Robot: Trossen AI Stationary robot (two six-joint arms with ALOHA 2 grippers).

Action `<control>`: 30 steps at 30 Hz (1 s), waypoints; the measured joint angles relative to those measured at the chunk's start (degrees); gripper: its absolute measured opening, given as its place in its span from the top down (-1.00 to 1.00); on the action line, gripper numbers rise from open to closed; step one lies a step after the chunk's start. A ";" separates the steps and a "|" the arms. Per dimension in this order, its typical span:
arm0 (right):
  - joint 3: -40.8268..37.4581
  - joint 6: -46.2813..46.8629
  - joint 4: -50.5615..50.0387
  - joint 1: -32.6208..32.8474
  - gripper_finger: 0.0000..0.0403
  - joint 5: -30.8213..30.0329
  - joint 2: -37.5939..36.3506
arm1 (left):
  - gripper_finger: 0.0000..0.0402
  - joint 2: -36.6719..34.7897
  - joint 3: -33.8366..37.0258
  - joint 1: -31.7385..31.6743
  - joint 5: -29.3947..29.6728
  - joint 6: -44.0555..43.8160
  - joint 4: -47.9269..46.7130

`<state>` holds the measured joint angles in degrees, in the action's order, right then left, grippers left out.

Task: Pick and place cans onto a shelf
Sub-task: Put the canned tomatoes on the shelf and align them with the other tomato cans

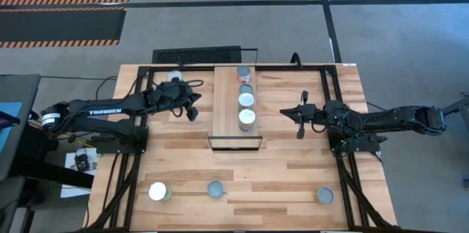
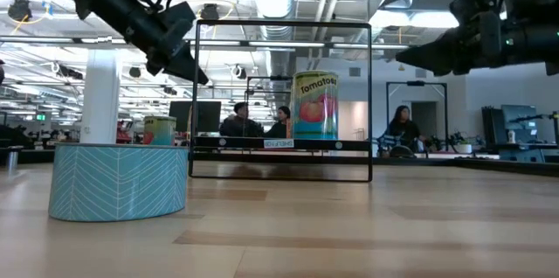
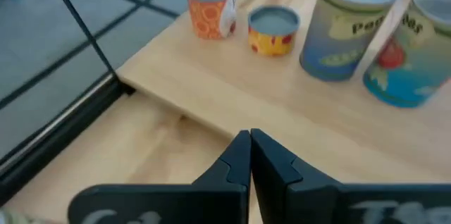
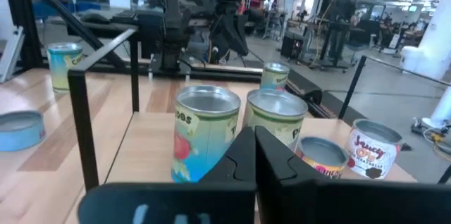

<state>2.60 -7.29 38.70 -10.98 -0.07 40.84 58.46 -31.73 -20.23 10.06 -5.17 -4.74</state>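
The shelf (image 1: 236,108), a light-wood board in a thin black frame, lies mid-table with several cans in a row on it, among them a tall one (image 1: 248,119) at its near end and an orange one (image 1: 243,74) at its far end. In the left wrist view the orange can (image 3: 211,5), a small yellow can (image 3: 273,30) and two tall blue cans (image 3: 345,23) stand upright on the board. My left gripper (image 1: 195,111) is shut and empty, left of the shelf. My right gripper (image 1: 294,114) is shut and empty, right of the shelf.
Three more cans stand on the table near its near edge: a white-topped one (image 1: 159,191), a pale-blue one (image 1: 215,188) and one at the right (image 1: 324,195). Black frame rails (image 1: 331,101) run along the table's sides. People sit in the room beyond (image 2: 240,122).
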 joint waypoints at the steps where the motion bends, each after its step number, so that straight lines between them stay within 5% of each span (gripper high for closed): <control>1: -0.71 0.18 1.30 0.00 0.96 -0.01 0.00 | 1.00 0.00 -0.86 -0.13 -0.15 0.03 -2.03; 7: -2.13 0.41 3.42 0.00 0.95 -0.02 0.02 | 1.00 0.00 -4.58 -2.48 3.15 1.48 -10.41; 17: -2.20 -0.76 5.31 0.00 0.95 -0.01 0.00 | 0.97 0.04 -8.83 -16.14 3.85 2.58 -23.89; 30: -2.26 -2.20 7.21 0.00 0.95 0.01 0.00 | 0.39 5.21 -9.19 -21.20 2.91 15.63 -25.22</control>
<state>0.34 -9.50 45.90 -10.98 -0.05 40.84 63.66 -40.93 -41.43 12.97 10.46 -29.96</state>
